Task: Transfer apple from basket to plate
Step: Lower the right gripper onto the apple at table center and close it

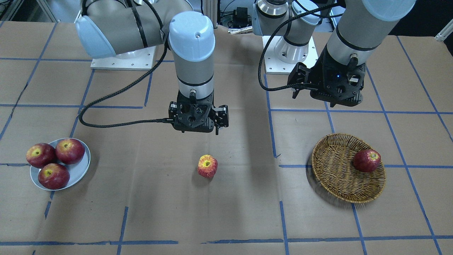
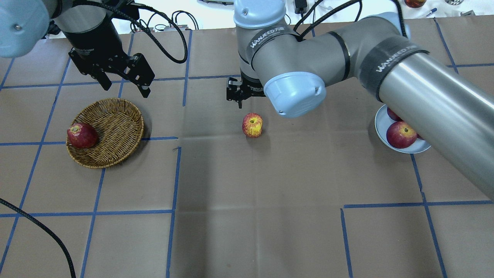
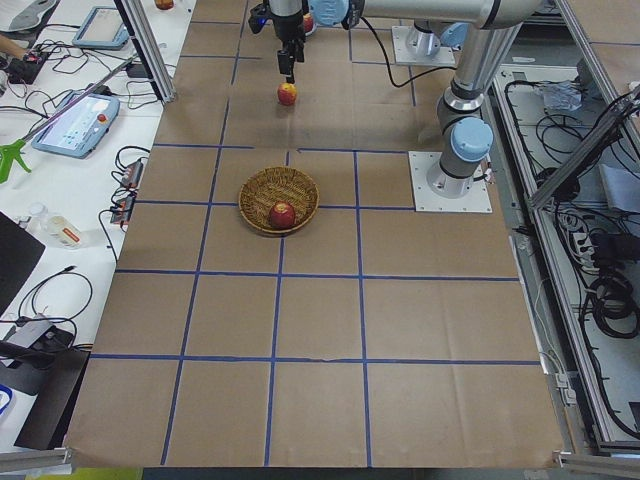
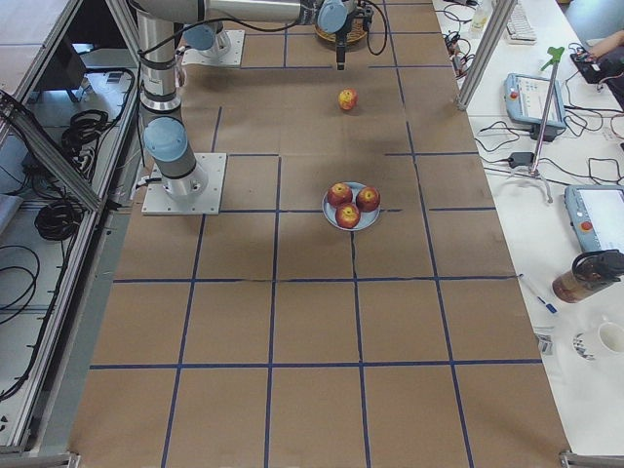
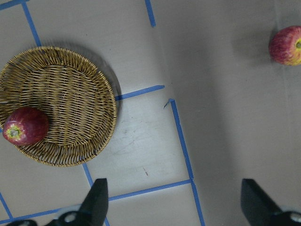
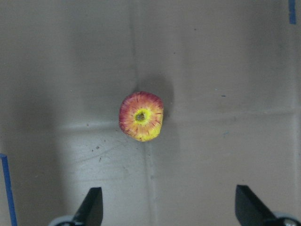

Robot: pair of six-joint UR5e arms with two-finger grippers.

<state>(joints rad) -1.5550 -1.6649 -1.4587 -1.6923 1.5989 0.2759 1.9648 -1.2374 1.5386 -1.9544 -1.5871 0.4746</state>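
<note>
The streaky red-yellow apple (image 1: 207, 165) stands alone on the brown table between basket and plate, stem hollow up. It also shows in the overhead view (image 2: 252, 124) and the right wrist view (image 6: 141, 116). My right gripper (image 1: 198, 129) hangs open and empty above the table, just on the robot's side of the apple, its fingers (image 6: 91, 207) wide apart. The wicker basket (image 1: 332, 163) lies on my left side (image 2: 114, 123). My left gripper (image 2: 125, 87) is open and empty above the table beside the basket (image 5: 61, 99). The pale plate (image 1: 79, 170) lies on my right side (image 2: 382, 123).
A darker red apple (image 1: 367, 160) lies in the basket against its rim (image 2: 82, 135). Three dark red apples (image 1: 69, 151) fill most of the plate. Blue tape lines cross the table. The two arm bases (image 1: 124, 60) stand at the robot's edge.
</note>
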